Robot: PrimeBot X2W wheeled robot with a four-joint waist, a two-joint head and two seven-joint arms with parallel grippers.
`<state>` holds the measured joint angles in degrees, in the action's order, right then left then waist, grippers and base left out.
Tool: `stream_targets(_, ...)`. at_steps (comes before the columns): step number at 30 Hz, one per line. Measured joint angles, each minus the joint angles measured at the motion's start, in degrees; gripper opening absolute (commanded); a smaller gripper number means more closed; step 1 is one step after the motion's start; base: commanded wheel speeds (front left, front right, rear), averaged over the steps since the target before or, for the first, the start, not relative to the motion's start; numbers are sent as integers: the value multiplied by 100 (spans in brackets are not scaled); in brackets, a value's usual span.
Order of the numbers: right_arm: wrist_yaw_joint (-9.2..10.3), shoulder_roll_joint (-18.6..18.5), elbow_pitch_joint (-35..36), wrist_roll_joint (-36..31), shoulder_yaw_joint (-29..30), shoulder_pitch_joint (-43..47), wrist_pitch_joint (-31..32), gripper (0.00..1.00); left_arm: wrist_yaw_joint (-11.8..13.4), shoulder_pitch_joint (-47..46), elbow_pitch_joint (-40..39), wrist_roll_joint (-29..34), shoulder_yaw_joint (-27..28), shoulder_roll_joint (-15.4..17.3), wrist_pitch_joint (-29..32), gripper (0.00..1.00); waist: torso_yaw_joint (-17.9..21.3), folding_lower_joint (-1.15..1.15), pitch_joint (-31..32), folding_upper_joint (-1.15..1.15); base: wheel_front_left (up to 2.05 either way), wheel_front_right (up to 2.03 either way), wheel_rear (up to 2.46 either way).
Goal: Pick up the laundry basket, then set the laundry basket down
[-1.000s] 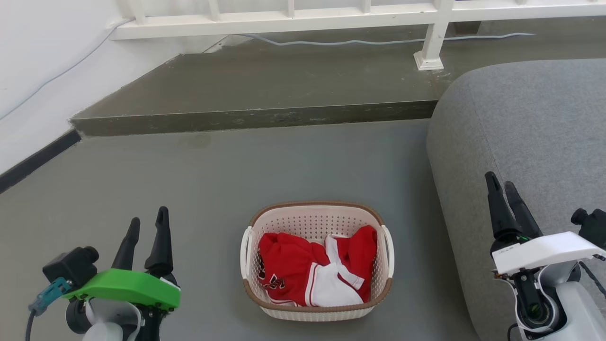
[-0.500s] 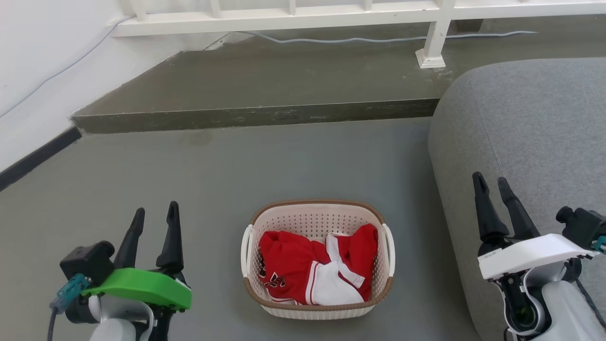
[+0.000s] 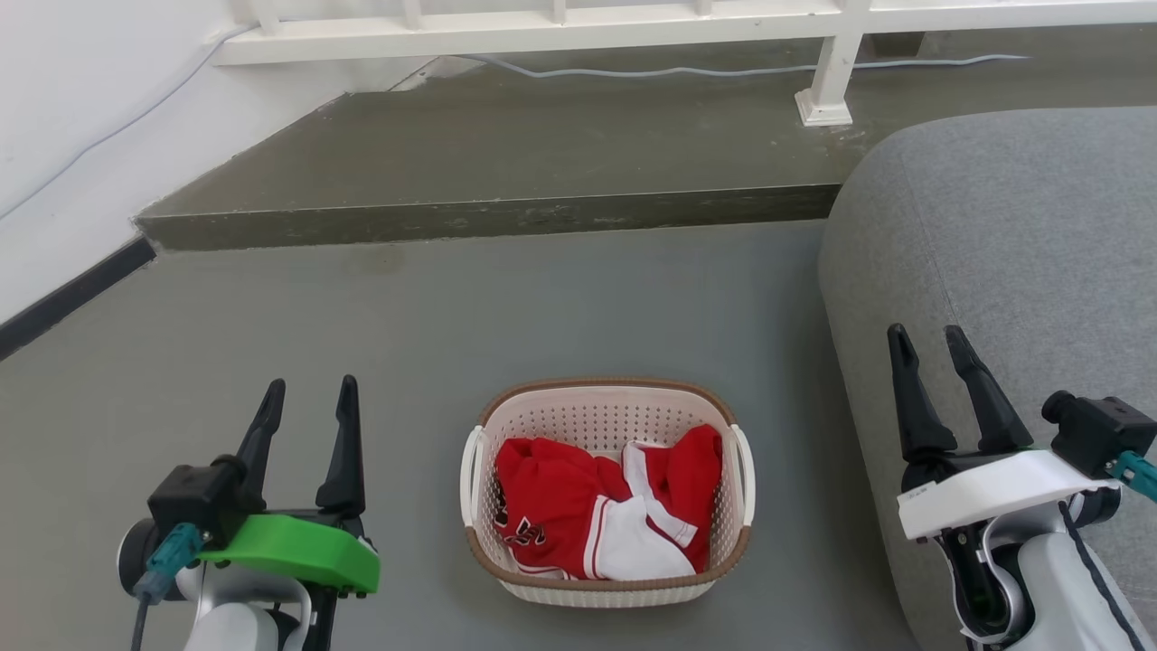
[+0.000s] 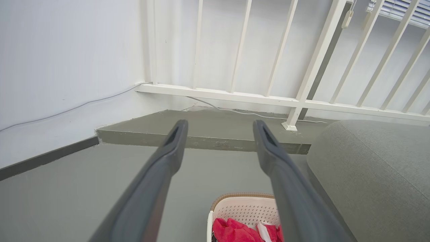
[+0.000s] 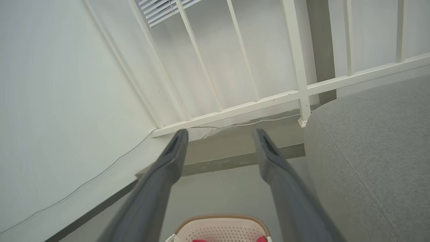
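Cream basket (image 3: 604,418) is sitting between left gripper (image 3: 312,382) and right gripper (image 3: 924,332), both jaws gaping; they should be closing in evenly.

No legible text; red garment (image 3: 542,493) lettering unreadable.

Soft, even daylight is filling the room, leaving the white wall (image 4: 60,50) bright and slightly washed. The basket (image 3: 606,420) is casting a faint shadow on the grey floor (image 3: 542,307). In the wrist views the dark fingers (image 4: 147,188) are blurring toward the bottom edge, and the railing (image 5: 235,112) bars are fanning outward.
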<state>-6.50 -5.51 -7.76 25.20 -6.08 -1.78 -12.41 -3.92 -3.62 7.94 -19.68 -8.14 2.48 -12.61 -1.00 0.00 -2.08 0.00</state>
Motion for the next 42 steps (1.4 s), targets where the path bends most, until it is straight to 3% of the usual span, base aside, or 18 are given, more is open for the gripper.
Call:
stream_targets(12,-3,8,52,-751,-32,0,-192,100,0,-19,-122,715,-115,0,-181,100,1,0,-20,0,0,0,0)
stream_targets(42,-54,151,30,-812,153,-16,-193,100,0,-179,-276,554,-120,0,-182,100,-2,0,-263,0,0,0,0)
